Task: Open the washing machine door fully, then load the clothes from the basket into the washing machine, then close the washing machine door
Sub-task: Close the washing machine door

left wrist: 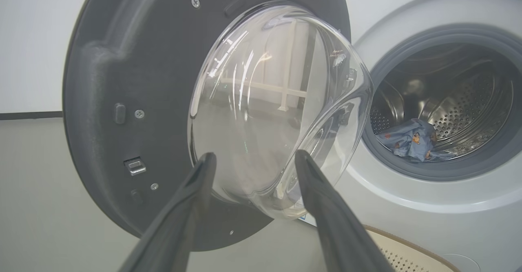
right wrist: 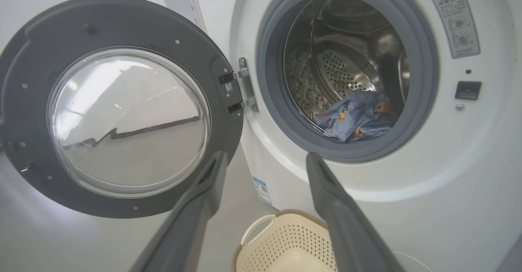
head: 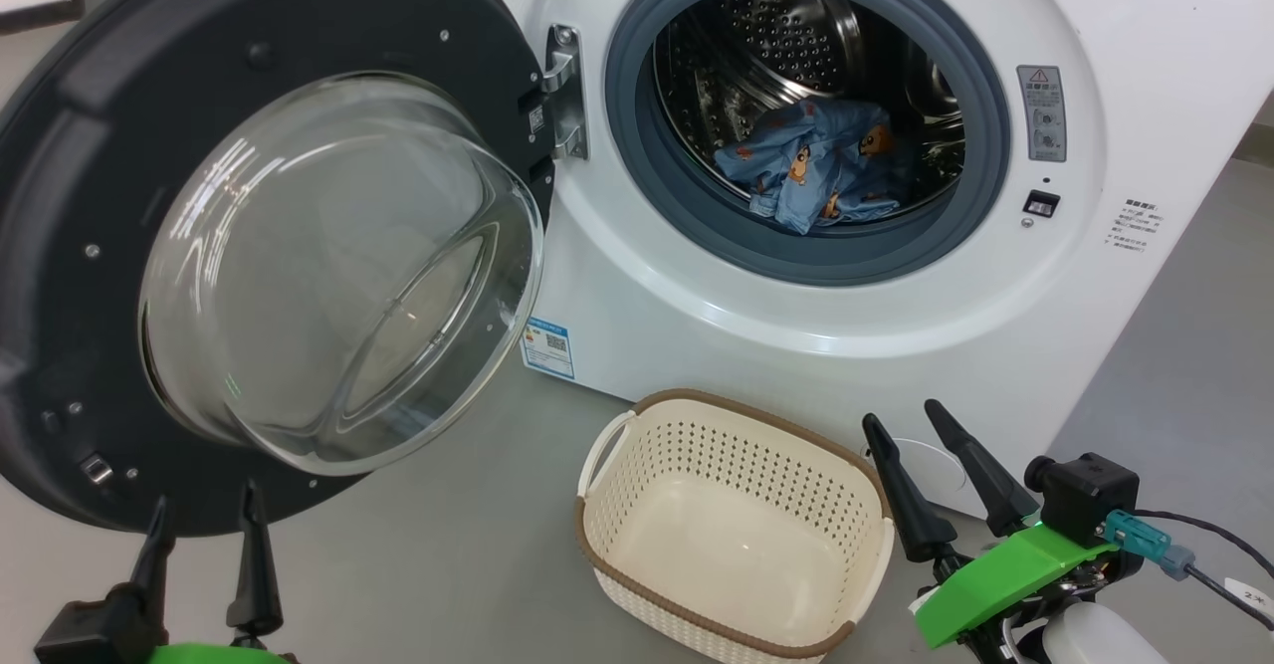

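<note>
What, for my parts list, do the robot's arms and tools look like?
Each tool has two long, dark, tapering fingers. The right tool carries a bright green bracket, a black block, a teal connector and a black cable; the left tool shows green too.

The room is bright, lit evenly by cool light from overhead, with hardly a hard shadow anywhere. The glass bowl of the washing machine door (head: pixel 328 266) catches white streaks of glare at its upper left in the head view. In the right wrist view it mirrors a broad pale patch. The steel drum (head: pixel 796 47) glints in spots and darkens toward its depth. Both wrist views bow straight lines near the corners, and the dark fingers (left wrist: pixel 179 223) close to the lens look soft and out of focus. The head view stays sharp throughout.
</note>
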Available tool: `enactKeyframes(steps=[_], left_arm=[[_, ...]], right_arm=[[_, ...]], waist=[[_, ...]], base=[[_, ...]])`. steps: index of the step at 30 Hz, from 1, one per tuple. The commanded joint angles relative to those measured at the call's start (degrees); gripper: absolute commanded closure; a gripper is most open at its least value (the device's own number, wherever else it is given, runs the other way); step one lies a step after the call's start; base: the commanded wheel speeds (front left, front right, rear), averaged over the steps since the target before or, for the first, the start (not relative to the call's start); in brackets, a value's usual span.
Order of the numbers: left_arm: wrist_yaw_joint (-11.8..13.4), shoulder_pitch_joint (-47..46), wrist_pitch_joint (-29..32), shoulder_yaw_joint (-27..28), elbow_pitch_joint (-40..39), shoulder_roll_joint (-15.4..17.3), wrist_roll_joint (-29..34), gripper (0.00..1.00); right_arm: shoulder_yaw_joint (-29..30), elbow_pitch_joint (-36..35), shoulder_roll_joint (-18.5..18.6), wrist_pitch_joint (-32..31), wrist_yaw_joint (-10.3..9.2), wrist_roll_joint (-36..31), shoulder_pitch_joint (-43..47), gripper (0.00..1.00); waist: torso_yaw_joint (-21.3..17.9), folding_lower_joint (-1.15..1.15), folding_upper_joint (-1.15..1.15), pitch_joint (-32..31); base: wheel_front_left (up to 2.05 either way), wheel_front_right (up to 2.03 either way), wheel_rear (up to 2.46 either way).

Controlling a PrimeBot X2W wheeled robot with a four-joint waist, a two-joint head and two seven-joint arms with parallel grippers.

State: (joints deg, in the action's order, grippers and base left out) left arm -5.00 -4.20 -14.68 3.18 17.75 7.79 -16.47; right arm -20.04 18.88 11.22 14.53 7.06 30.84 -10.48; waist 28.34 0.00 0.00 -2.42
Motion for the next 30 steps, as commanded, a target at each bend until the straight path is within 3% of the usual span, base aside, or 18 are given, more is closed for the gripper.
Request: enactKeyframes(steps=[1,22,23,24,25,30], left_arm=[[0.11,-0.95,-0.32,2.26,-1.86,0.90,0.04,0.00],[-0.79,-1.84,-0.32,3.43,-3.47,1.34,-0.38,0.00],[-0.86,-2.01,-0.32,3.46,-3.57,1.58,-0.43,0.13],[-1.00,-2.44,-0.32,3.52,-3.88,2.04,-0.64,0.95],[-1.09,-2.64,-0.32,3.50,-4.11,2.26,-0.78,1.00],[-1.47,-3.74,0.04,3.56,-5.42,3.40,-2.17,1.00]], right_arm=[[-1.04,-1.00,0.49,0.47,0.43,0.65,-2.15,0.00],[0.24,-2.33,0.09,0.47,0.43,0.36,-0.93,0.00],[0.34,-2.41,0.02,0.47,0.43,0.31,-0.81,0.00],[0.56,-2.54,-0.11,0.47,0.43,0.22,-0.64,0.00],[0.67,-2.60,-0.17,0.47,0.43,0.19,-0.56,0.00],[1.02,-2.80,-0.39,0.47,0.43,0.07,-0.18,0.00]], waist=[[0.14,0.00,0.00,0.17],[0.22,0.00,0.00,0.38],[0.20,0.00,0.00,0.36],[0.18,0.00,0.00,0.33],[0.17,0.00,0.00,0.31],[0.09,0.00,0.00,0.17]], base=[[0.00,0.00,0.00],[0.00,0.00,0.00],[0.00,0.00,0.00],[0.00,0.00,0.00],[0.00,0.00,0.00],[0.00,0.00,0.00]])
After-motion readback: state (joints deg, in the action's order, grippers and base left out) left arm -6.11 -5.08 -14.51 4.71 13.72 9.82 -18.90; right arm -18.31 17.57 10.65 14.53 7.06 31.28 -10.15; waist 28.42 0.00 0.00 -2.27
